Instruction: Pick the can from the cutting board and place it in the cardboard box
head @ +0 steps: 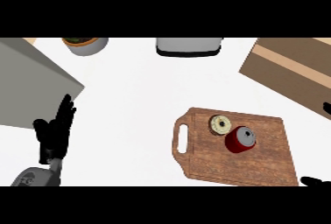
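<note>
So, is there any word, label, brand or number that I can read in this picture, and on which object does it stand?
None can be read.
The red can: no label shows, only its grey top.
The cardboard box: a plain tape stripe, no print.
The cutting board: bare wood grain.
The round item beside the can: no text.

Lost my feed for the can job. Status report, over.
Left hand open, resting at left edge. Right hand barely in view, lower right, state unclear. Red can upright on cutting board, untouched. Donut sits against it. Cardboard box upper right.
</note>
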Tool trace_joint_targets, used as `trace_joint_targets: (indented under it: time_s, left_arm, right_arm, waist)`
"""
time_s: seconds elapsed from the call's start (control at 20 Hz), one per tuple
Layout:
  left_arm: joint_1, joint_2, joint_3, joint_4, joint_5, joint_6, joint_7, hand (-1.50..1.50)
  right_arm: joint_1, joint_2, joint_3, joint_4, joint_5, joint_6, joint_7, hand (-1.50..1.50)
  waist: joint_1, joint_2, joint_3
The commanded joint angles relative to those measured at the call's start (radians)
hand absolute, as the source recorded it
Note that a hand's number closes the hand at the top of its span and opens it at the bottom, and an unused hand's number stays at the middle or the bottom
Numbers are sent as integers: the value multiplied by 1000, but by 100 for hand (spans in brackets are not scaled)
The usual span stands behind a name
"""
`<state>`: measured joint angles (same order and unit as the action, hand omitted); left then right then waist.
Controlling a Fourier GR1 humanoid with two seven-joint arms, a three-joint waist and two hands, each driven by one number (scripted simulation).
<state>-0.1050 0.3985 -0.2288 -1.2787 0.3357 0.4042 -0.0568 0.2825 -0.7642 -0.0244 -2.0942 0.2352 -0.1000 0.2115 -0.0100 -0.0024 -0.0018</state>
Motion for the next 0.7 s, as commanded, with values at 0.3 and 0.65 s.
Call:
trace_joint_targets:
  time_s: [0.3, 0.65]
  left_arm:
    - [-4, -31, 5, -17, -39, -17, 18, 0]
    - [-58, -27, 36, -4, -56, -26, 74, 0]
  right_arm:
    - [-164, -69, 104, -134, -8, 262, 428, -150]
    - [-306, -3, 282, -101, 95, 374, 665, -150]
  waist:
    - [20, 4, 1]
    - [23, 4, 1]
